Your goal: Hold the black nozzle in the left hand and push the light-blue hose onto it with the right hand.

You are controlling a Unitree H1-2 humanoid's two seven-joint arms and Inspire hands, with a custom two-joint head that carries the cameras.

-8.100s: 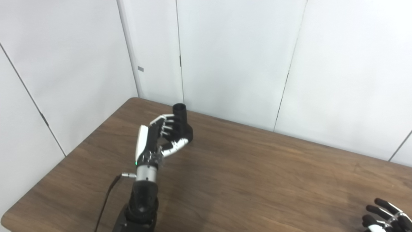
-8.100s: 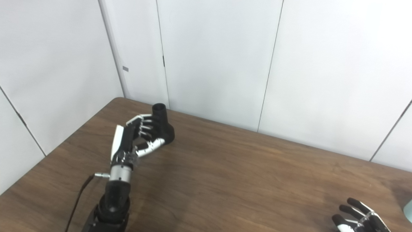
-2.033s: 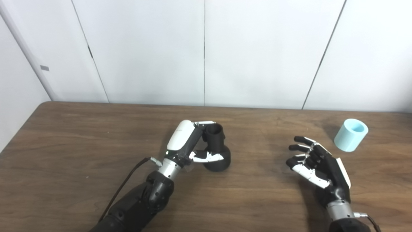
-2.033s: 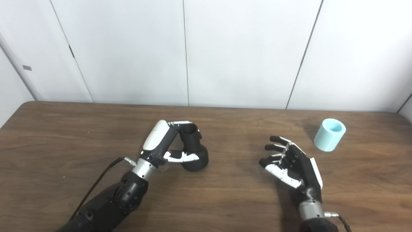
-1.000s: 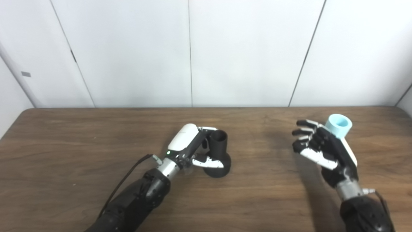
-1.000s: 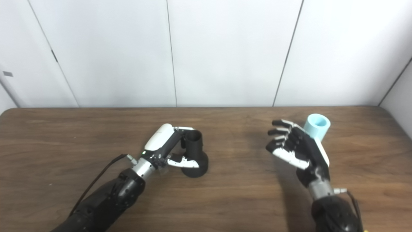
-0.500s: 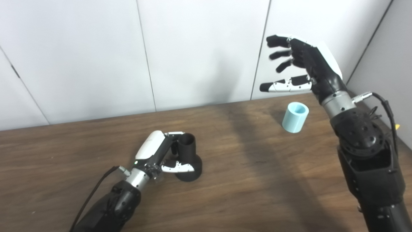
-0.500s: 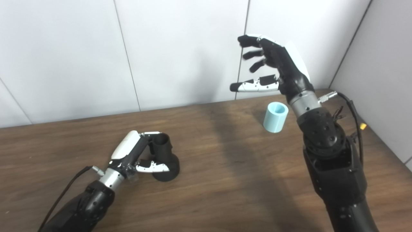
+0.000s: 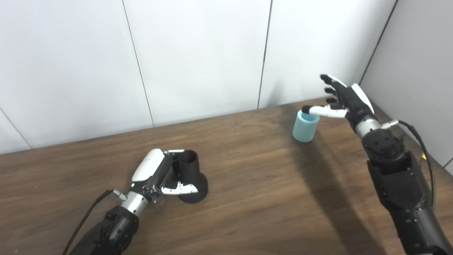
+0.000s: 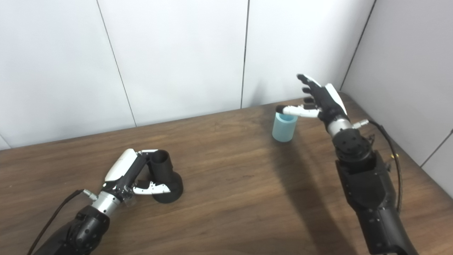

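Both arms are chunky matte black with perforated casings, each ending in a silver wrist collar with a black cable plugged in, and the left hand (image 9: 155, 175) and right hand (image 9: 345, 101) wear white back plates over black-and-white segmented fingers.

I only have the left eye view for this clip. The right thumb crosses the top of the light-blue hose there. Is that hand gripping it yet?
Observer: No. In the right eye view the right hand is open, fingers spread behind the light-blue hose; only the thumb reaches over its rim.
Operator: Room to the right of that arm?
Observer: Some. That view shows more of the table edge beyond it.
Operator: And the nozzle?
Observer: The left hand is shut on the black nozzle, base on the table.
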